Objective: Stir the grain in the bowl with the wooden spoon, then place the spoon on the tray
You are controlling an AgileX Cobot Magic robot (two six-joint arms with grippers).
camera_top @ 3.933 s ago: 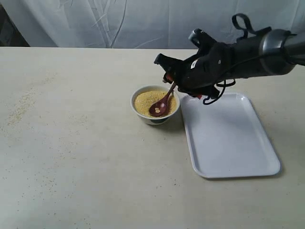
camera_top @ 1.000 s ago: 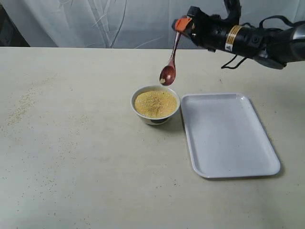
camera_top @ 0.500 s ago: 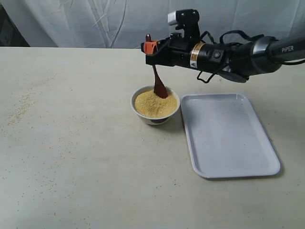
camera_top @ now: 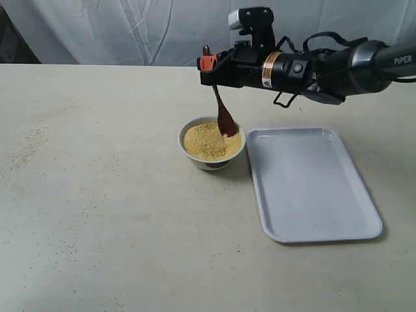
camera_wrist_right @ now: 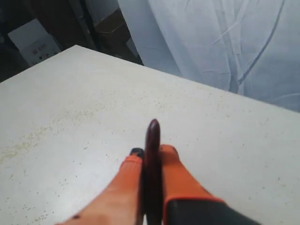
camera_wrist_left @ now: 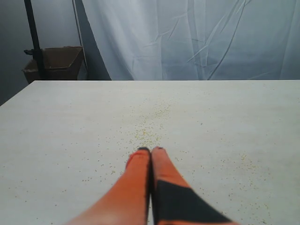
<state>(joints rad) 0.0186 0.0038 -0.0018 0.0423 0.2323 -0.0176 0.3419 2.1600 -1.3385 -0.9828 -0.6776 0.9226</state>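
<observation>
The small white bowl (camera_top: 212, 158) holds a mound of yellow grain (camera_top: 207, 143) at the table's middle. My right gripper (camera_top: 207, 65) hovers above the bowl, shut on the handle of the dark wooden spoon (camera_top: 223, 114), which hangs down with its head dipping into the grain at the bowl's right side. In the right wrist view the spoon's handle tip (camera_wrist_right: 153, 140) sticks up between the orange fingers (camera_wrist_right: 176, 173) of that gripper (camera_wrist_right: 151, 152). The white tray (camera_top: 309, 182) lies right of the bowl. My left gripper (camera_wrist_left: 150, 151) is shut on nothing, well above the table.
Spilled grains (camera_top: 29, 144) speckle the beige table at the far left, and more scattered grains (camera_wrist_left: 152, 123) lie ahead of the left gripper. A white curtain (camera_top: 130, 29) hangs behind the table. A brown box (camera_wrist_left: 58, 61) sits beyond the table edge.
The right gripper, high over the bowl with the spoon a second ago, swung left and lowered; the spoon's head went into the grain and has now shifted toward the bowl's right side.
</observation>
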